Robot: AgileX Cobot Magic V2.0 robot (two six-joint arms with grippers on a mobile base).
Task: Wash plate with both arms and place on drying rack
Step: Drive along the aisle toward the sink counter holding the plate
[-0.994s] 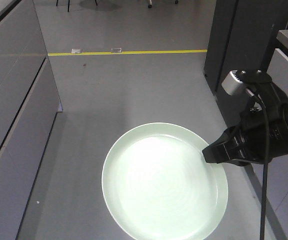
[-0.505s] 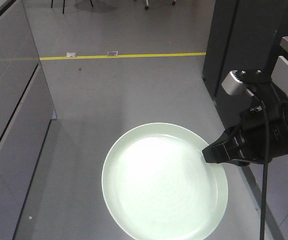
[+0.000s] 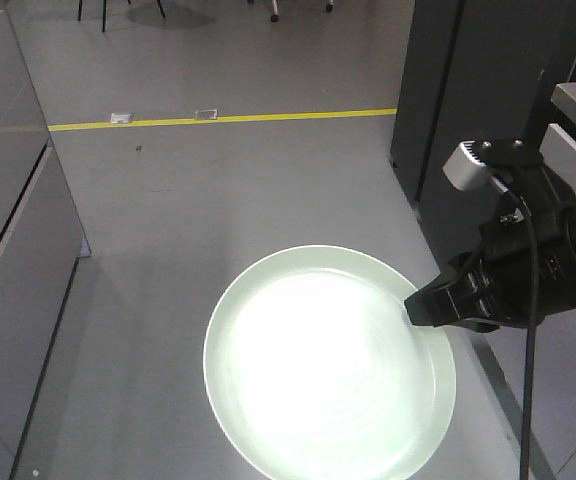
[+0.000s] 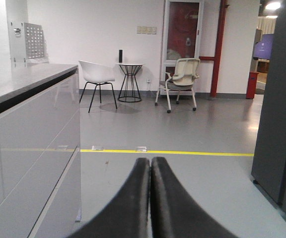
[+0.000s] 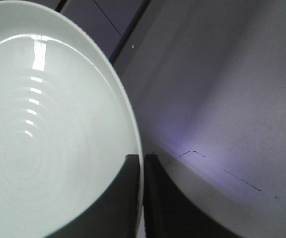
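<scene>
While the right gripper [image 3: 413, 308] bites the mint-green plate [image 3: 318, 370] at its right rim, jaws clamped w/ the rim between them, the plate hangs face up above the grey floor [image 3: 218, 200]. A yellow floor line [image 3: 218, 118] runs well beyond the plate, w/ grey cabinets [image 3: 8, 230] to the plate's left. Left gripper [image 4: 150, 171]: fingers pressed together, touching, holding nothing.

Front view chops the round pale mint-green plate [image 3: 328, 370] off at the bottom edge; right wrist view loses its left and lower parts. The chunky black right gripper [image 3: 415, 311] hides a bit of rim, its arm [image 3: 558, 270] exiting right. The black left gripper [image 4: 150, 168] is just 2 blurry fingertips [image 4: 137, 186], rest cut off below. 2 little floor tags [image 3: 206, 114] by the yellow line [image 3: 298, 116]: too small to tell.
</scene>
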